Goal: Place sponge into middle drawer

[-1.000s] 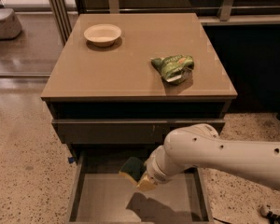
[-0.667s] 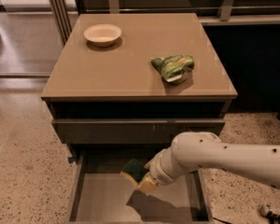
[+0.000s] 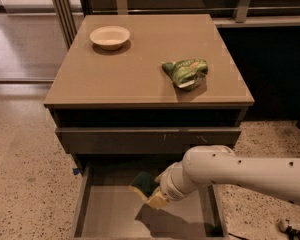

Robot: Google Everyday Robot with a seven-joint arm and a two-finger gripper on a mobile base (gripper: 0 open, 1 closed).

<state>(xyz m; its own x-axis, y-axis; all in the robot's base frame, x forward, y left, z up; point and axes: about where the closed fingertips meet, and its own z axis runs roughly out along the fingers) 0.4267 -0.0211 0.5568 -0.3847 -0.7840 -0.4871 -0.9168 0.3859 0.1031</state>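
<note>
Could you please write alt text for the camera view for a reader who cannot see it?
The gripper holds the sponge above the floor of the open middle drawer. On the cabinet top sit a pale bowl and a green snack bag.

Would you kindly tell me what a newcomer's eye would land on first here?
First, the white arm reaching in from the picture's right, its hand gripping the sponge above the floor of the open middle drawer at the bottom. Then, on the cabinet top, a green snack bag right of centre and a pale bowl at the back left.
</note>
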